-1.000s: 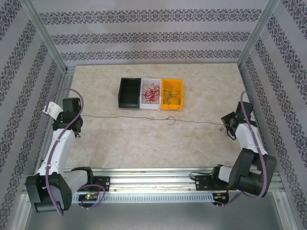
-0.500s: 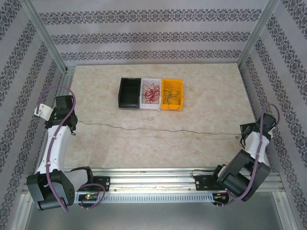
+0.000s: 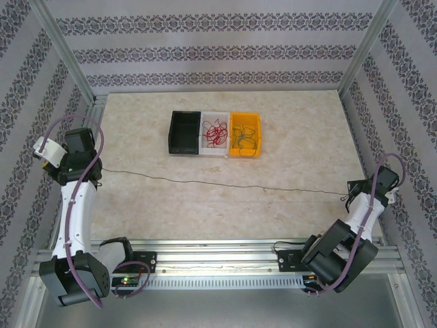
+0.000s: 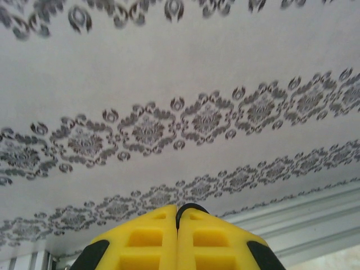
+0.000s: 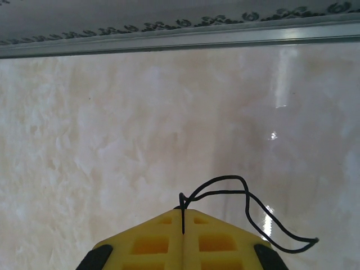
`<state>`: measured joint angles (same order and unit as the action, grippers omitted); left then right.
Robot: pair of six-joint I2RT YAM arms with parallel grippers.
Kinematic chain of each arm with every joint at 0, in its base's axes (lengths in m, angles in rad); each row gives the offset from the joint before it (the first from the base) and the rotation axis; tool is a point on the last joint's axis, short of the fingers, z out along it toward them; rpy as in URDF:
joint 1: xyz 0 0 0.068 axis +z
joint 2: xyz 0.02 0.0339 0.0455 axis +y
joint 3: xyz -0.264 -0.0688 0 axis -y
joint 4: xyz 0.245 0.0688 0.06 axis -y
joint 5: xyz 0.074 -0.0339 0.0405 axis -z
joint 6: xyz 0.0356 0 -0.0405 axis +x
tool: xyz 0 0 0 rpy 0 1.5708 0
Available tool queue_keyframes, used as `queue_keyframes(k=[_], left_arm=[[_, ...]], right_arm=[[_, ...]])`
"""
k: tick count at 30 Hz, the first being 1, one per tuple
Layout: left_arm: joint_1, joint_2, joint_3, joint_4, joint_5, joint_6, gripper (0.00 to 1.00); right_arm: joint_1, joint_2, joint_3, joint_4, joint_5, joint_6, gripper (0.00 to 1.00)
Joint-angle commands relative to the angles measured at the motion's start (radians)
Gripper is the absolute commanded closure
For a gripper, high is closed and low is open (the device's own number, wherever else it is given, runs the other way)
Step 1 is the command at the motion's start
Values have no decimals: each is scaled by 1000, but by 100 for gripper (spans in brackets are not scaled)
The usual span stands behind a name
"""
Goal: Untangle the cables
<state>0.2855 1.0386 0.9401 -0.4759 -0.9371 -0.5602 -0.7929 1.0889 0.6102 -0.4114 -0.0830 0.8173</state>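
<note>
Your black cable [image 3: 205, 182] stretches nearly straight across the table [image 3: 300, 137], from left edge to right edge. The right gripper [image 5: 183, 216] has its fingers clamped on one end. The left gripper [image 4: 177, 209] has its fingers pressed together, apparently on the other end. In the bins [image 3: 184, 137] near the far edge lie other cables [image 3: 215, 133].

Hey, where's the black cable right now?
In the top view the black cable is stretched across the table, from the left claw to the right claw, just in front of the row of bins.
</note>
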Motion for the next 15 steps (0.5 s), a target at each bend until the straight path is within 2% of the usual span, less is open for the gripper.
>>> queue_keyframes(k=[1, 8, 10, 13, 15], left_arm=[[19, -13, 34, 93, -66, 112, 100], [40, -4, 59, 74, -53, 79, 100], [43, -5, 60, 83, -21, 81, 100], [40, -20, 45, 73, 129, 34, 100], [37, -58, -1, 142, 340, 39, 100]], right_arm=[[-19, -12, -14, -33, 49, 22, 100], [-61, -18, -12, -43, 50, 39, 100], [-64, -17, -16, -24, 17, 37, 100], [-35, -11, -19, 34, -54, 5, 100], [45, -19, 3, 71, -91, -43, 100]])
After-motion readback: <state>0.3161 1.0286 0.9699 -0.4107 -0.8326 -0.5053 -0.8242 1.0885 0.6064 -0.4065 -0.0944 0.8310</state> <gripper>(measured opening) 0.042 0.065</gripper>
